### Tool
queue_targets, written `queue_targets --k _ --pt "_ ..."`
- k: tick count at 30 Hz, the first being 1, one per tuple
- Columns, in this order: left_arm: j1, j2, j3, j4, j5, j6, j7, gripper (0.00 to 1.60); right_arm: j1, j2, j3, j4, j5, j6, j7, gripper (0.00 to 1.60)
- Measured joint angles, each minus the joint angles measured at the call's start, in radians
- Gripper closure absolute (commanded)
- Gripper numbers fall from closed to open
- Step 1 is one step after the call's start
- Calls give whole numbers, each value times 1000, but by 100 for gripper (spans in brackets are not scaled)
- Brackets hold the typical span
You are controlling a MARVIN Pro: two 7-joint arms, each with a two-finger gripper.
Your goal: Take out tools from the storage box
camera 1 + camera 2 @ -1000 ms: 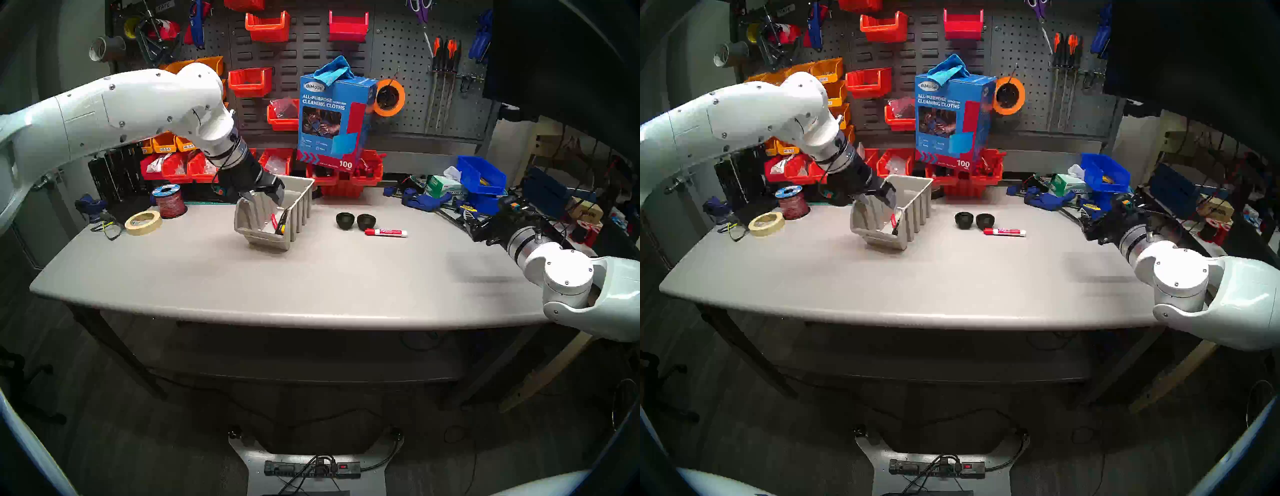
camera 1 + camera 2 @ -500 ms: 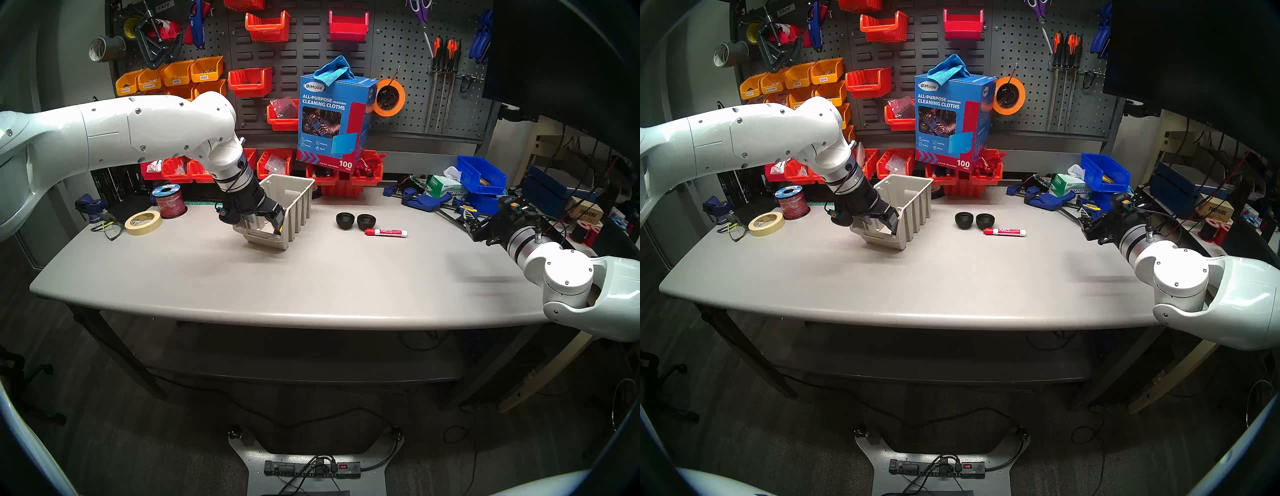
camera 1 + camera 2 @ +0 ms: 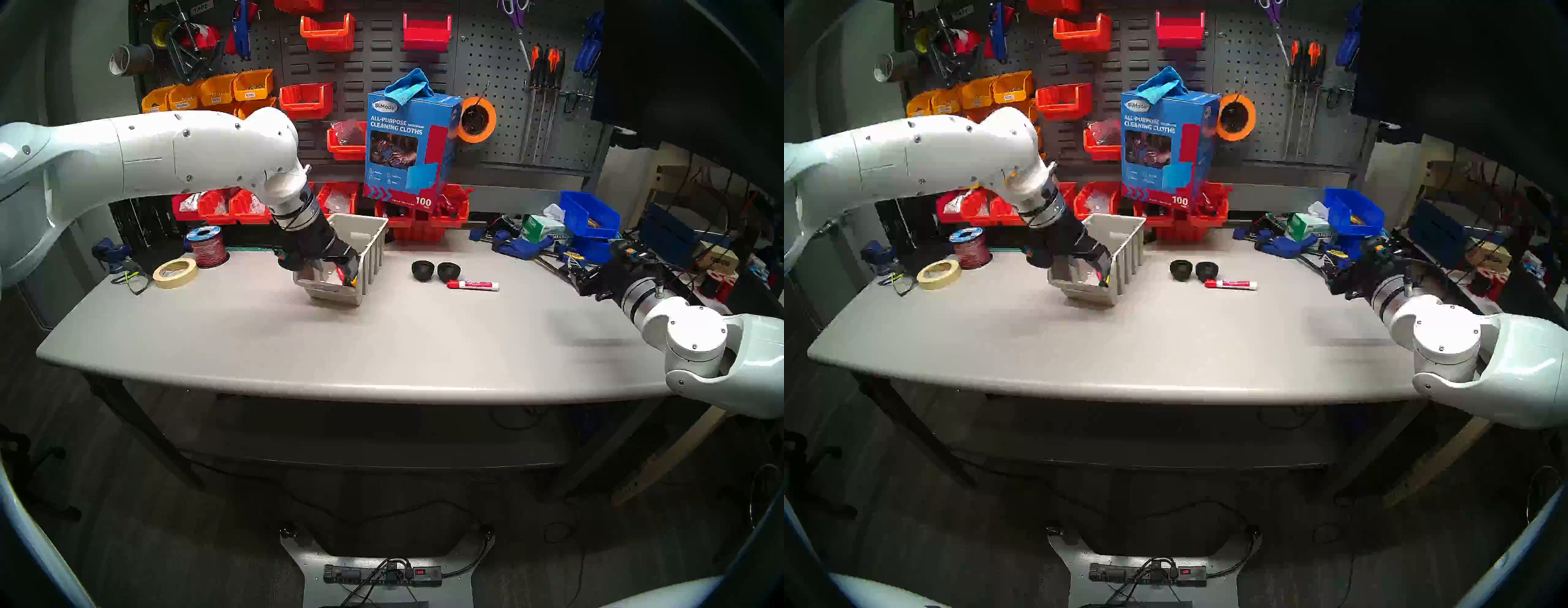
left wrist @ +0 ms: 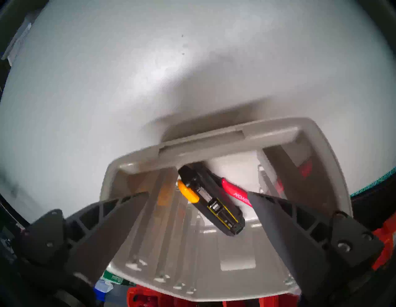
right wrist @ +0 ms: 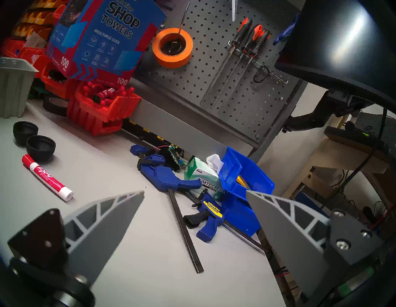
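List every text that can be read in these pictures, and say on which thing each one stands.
"UniMade ALL-PURPOSE CLEANING CLOTHS 100": front of the blue box.
"SHOP TOWELS, MULTIPLE USES, 100": its side.
"EXPO": the marker.
"IRWIN QUICK-GRIP": a blue clamp.
"KIMTECH", partly hidden: the tissue box.
Yellow bin labels and the red tool's print: too blurred.

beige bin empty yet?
Not empty. The beige bin still holds the black tool with yellow marks and the red-handled tool, with the open left gripper reaching in.
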Motion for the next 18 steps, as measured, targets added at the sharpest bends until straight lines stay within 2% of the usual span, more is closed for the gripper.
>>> queue_targets --k 2,3,4,5,6,7,8,9,11,18 --pt "-7 -2 0 10 9 0 21 56 0 0 0 0 0 0 0 0" --pt "-9 -3 0 14 13 0 29 95 0 -1 0 0 0 -1 0 0" --pt "-12 -3 0 19 18 0 40 105 0 -1 -1 0 0 -1 0 0" --pt "-16 -5 0 27 25 0 55 104 0 -1 -1 0 0 -1 0 0" --pt "-18 -6 1 33 31 0 67 95 0 -1 -1 0 0 -1 0 0" --pt "-20 -7 1 38 36 0 77 63 0 -1 -1 0 0 -1 0 0" --pt "-22 -9 2 45 44 0 91 60 0 -2 -1 0 0 -2 0 0" --pt "-23 -11 4 53 52 0 106 75 0 -2 -2 0 0 -2 0 0" --pt "-25 -15 6 65 65 0 129 87 0 -2 -2 0 0 -2 -1 0" --pt "-24 -33 22 104 109 0 200 88 1 -3 -3 1 0 -4 -1 0"
